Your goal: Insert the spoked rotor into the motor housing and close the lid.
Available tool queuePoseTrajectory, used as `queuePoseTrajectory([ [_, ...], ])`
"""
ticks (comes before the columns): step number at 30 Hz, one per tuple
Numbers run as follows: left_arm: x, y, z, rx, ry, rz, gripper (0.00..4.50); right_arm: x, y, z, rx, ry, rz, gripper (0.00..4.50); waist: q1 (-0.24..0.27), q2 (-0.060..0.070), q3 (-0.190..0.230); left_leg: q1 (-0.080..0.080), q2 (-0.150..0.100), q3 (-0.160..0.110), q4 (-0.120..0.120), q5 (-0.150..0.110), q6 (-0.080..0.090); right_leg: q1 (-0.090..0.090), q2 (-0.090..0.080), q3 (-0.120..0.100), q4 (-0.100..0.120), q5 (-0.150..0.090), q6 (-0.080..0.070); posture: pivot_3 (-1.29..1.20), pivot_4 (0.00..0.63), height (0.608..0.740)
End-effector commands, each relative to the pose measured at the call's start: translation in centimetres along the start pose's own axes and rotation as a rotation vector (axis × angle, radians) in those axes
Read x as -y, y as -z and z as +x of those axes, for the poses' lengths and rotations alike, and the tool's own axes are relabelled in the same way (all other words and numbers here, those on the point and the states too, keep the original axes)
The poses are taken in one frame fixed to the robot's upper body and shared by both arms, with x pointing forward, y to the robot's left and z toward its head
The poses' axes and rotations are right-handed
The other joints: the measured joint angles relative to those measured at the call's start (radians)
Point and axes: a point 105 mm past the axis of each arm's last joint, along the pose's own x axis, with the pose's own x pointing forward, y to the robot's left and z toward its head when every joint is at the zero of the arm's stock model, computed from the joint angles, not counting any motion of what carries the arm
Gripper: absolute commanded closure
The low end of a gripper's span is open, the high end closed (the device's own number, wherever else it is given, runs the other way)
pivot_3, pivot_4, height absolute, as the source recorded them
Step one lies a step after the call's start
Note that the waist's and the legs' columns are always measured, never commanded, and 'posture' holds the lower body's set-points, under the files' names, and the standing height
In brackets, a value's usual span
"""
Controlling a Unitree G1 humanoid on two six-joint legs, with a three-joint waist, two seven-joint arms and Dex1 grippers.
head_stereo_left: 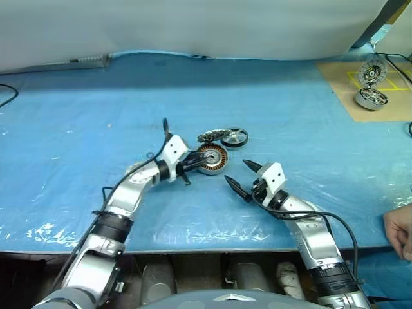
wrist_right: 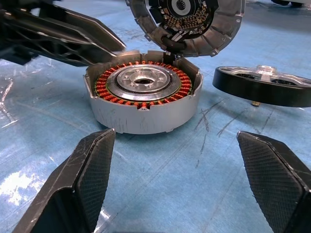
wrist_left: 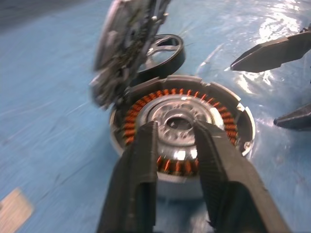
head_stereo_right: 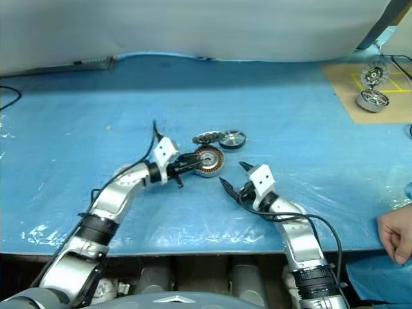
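Motor housing (wrist_right: 146,99) sits lid (wrist_right: 187,22) raised, spoked rotor (wrist_right: 265,85) beside it. Left gripper (wrist_left: 176,141) narrowly parted over housing; right gripper (head_stereo_left: 243,178) spread wide, empty.

The lid (wrist_left: 127,46) is blurred (left wrist view), hiding part of the spoked rotor (wrist_left: 165,53)

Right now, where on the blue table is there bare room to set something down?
Bare blue sheet spreads beyond the left gripper toward the far edge, and between the spoked rotor and tan board. Crowded: motor housing, lid, right gripper.
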Motion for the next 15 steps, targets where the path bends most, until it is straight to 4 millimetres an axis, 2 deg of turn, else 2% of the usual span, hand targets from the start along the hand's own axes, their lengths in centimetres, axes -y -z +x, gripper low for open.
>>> queuePoseTrajectory([
  [1,-1.7,-1.4,-2.5,0.061,-0.108,0.006,2.33,0.1,-0.9,0.2,0.037,0.000,-0.023,0.24,0.001,0.000,0.000,0.000,0.000,0.000,0.000,0.000,0.000,0.000,0.000,0.000,0.000,0.000,0.000,0.00,0.150,0.740],
  [4,-2.7,-0.4,-4.5,0.034,-0.206,0.000,1.32,0.1,-1.0,0.3,0.040,-0.006,-0.023,0.24,0.001,0.000,0.000,0.000,0.000,0.000,0.000,0.000,0.000,0.000,0.000,0.000,0.000,0.000,0.000,0.00,0.150,0.740],
  [9,-4.6,1.2,-6.7,-0.005,-0.393,0.011,1.32,-0.1,-1.0,0.5,0.038,-0.022,-0.024,0.24,0.002,0.000,0.000,0.000,0.000,0.000,0.000,0.000,0.000,0.000,0.000,0.000,0.000,0.000,0.000,0.00,0.150,0.740],
  [15,-6.2,2.8,-7.3,-0.041,-0.544,0.030,1.32,0.0,-1.0,0.5,0.034,-0.028,-0.027,0.24,0.002,0.000,0.000,0.000,0.000,0.000,0.000,0.000,0.000,0.000,0.000,0.000,0.000,0.000,0.000,0.00,0.150,0.740],
])
